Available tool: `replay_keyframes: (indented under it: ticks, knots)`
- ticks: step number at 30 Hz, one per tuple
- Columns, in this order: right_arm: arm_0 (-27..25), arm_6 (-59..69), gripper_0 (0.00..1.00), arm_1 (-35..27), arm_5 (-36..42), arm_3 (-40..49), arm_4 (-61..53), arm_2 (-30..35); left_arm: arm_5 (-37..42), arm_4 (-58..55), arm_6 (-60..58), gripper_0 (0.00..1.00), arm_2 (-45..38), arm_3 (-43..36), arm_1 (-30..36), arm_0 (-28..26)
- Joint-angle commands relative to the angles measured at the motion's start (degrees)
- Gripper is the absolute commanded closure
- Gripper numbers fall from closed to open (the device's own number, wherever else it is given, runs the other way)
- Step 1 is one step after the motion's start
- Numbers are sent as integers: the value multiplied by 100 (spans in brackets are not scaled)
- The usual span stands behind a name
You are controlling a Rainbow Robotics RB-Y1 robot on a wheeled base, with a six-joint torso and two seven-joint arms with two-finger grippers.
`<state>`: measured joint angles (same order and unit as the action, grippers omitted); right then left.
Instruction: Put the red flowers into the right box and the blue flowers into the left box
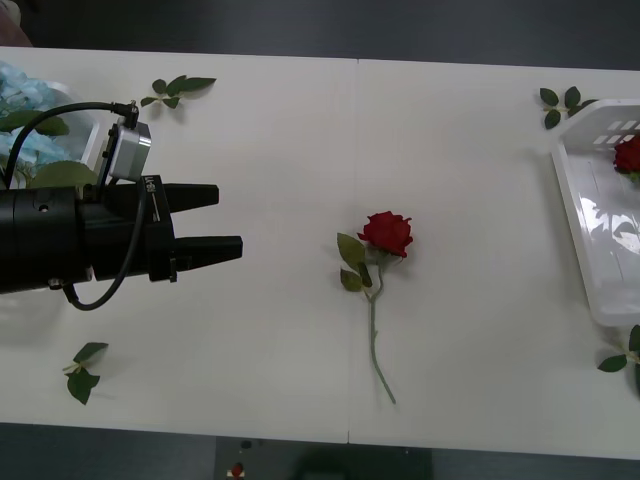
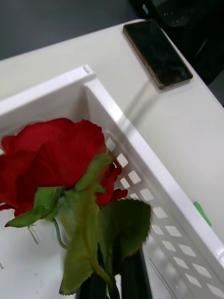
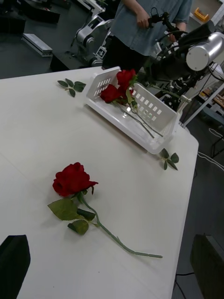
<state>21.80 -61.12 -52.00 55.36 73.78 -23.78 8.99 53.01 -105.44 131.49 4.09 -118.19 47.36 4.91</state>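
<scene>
While my left gripper (image 1: 228, 222) hovers wide open over the smooth white table (image 1: 300, 150), my right gripper (image 2: 114, 280) pinches the thin stem of one deep-red fabric rose (image 2: 51, 163) over the slotted white plastic right box (image 3: 154, 110). I count three roses (image 3: 116, 86) at that box and one more (image 1: 386, 233) lying mid-table. Pale blue fluffy flowers (image 1: 25, 90) sit at the far left; four loose green leaf sprigs (image 1: 175, 90) dot the tabletop.

rose (image 1: 386, 233) mid-table; right box (image 1: 585, 240) w/ roses at right.

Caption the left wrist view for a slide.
One red rose lies on the table; the right gripper lowers another into the right box.
</scene>
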Motion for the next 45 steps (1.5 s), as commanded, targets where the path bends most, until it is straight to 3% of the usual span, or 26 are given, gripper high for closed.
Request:
replay_keyframes:
  ticks: [1,2,4,14,26,34,39,45]
  knots:
    - [97,-163,49,111,-104,-48,58,15,25,-47,149,0,-5,-152,72,89]
    - [88,-146,26,138,-96,-48,49,15,25,-47,149,0,-5,-152,72,89]
    - [88,-137,0,155,-96,-48,5,15,25,-47,149,0,-5,-152,72,89]
    - [88,-278,0,173,151,136,-803,15,25,-47,149,0,-5,-152,72,89]
    - [97,-436,0,287,2647,2422,-917,23,25,-47,149,0,-5,-152,72,89]
    - [97,-365,0,911,4229,3591,-1700,472,25,-47,149,0,-5,-152,72,89]
    - [88,-445,0,1289,4545,3845,-2060,419,25,-47,149,0,-5,-152,72,89]
    - [97,-488,0,1553,4519,4197,-1963,-267,25,-47,149,0,-5,-152,72,89]
